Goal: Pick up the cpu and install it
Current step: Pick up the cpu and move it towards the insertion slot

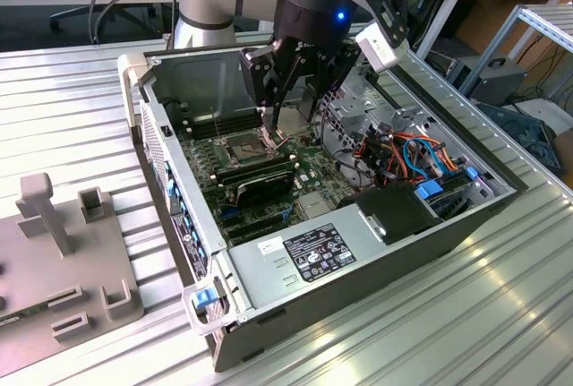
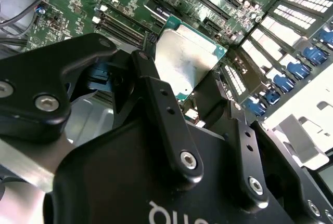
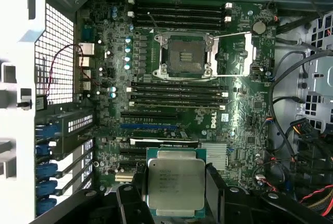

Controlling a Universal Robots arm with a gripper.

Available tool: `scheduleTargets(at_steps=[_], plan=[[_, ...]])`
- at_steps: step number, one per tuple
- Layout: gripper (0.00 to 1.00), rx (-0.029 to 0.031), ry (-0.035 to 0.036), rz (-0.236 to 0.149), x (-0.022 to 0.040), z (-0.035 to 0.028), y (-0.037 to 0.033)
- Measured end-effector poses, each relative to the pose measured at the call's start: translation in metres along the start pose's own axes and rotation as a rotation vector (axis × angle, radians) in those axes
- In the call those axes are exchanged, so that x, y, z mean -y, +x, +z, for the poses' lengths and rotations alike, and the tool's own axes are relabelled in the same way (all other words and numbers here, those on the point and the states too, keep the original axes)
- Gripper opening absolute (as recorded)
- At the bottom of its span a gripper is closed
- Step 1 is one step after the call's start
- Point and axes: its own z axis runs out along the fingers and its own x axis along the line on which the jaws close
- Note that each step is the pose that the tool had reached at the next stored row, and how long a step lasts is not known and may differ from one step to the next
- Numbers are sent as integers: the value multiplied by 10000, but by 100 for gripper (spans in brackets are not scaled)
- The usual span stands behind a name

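First wrist view: the cpu [image 3: 175,182] is seen clamped by two opposite edges between the fingers [image 3: 132,206] of the hand [image 1: 274,119], its metal top turned to the camera. This grip apparently leaves the underside free and keeps it level with the board [image 3: 244,125]. The hand is hung inside the open computer case [image 1: 376,292], which is laid on its side on the ribbed worktop [image 1: 81,72]. Beneath and a little ahead of the hand, the socket [image 3: 186,55] lies uncovered, seemingly made ready. The cpu has not yet been seated.
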Motion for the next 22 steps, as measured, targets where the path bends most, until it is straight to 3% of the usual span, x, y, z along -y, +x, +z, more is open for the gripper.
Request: scheduleTargets(at_steps=[5, 10, 22], plan=[[55, 1, -16, 0, -32, 5, -2], [55, 3, -64, -1, -146, 20, -6], [55, 5, -147, 0, -539, 57, -19]])
